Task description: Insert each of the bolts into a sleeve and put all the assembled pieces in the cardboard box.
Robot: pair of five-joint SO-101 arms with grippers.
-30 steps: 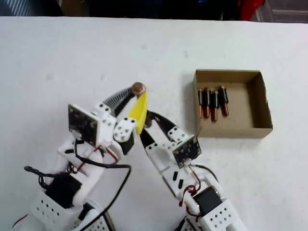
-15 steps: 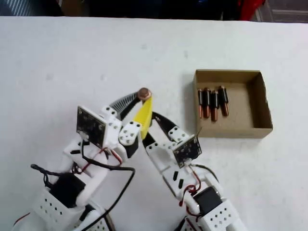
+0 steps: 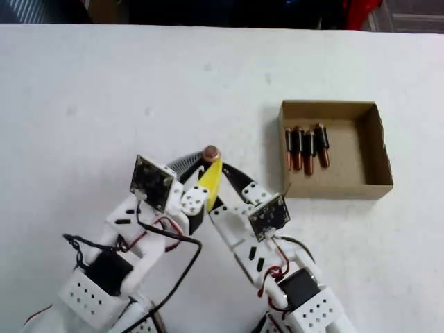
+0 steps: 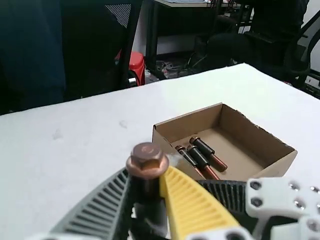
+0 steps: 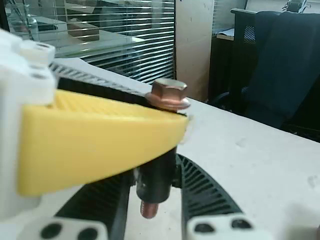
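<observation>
Centre frame in the high view, the left end effector [image 4: 146,181] pinches an upright bolt [image 4: 146,160] just under its head. The right end effector [image 5: 155,167] is pressed onto the sleeve [image 5: 156,182] around its shank. At right, the cardboard box [image 3: 328,105] on the bench [image 3: 104,83] holds four assembled pieces [image 3: 306,148].

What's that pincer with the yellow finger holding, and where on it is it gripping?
The left gripper pinches a bolt just under its copper hex head, over the black sleeve already on it.
</observation>
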